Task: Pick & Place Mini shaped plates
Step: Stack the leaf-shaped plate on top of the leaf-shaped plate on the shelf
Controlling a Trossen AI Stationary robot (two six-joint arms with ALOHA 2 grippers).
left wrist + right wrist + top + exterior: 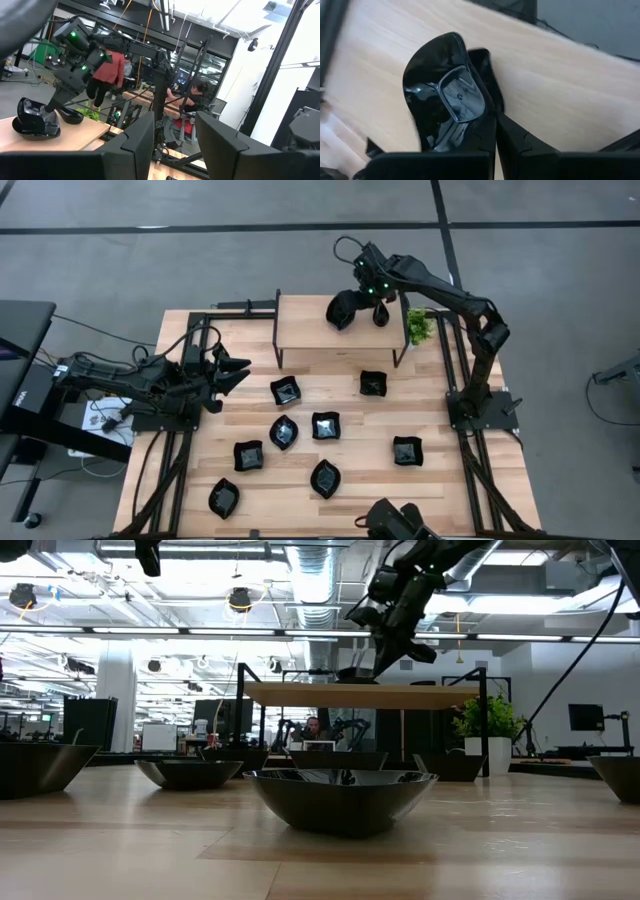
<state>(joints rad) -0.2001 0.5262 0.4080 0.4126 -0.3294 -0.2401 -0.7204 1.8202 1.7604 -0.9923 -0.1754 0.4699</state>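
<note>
We're looking at a stack of dishes point(342, 310) sitting on the raised shelf point(300, 325), w/ the right gripper point(358, 298) just above and touching it. In the right wrist view the top dish point(451, 95) is lying right under the fingers point(512, 137), which are pressed together, nothing showing between them; whether they're pinching the rim we can't tell. A teardrop dish point(381, 313) is sitting just beside the gripper, toward the plant point(418, 326), which is standing at the shelf's end.

Eight more dishes are lying on the table point(450, 480) below the shelf, all well apart from the right gripper. Nearest it: a square one point(373, 383). Farther out: another square point(286, 391), a leaf point(284, 432), a square point(325, 426), a square point(407, 451), a square point(248, 456), a leaf point(325, 478) and a leaf point(223, 498) at the far corner. In the low view one dish point(340, 802) is filling the front, w/ the shelf behind.

The left gripper point(232, 373) is hovering at the table's left edge, fingers point(137, 147) parted, holding nothing; the closest dish is the square one just beyond its tips. People point(107, 70) are showing in the room behind.
</note>
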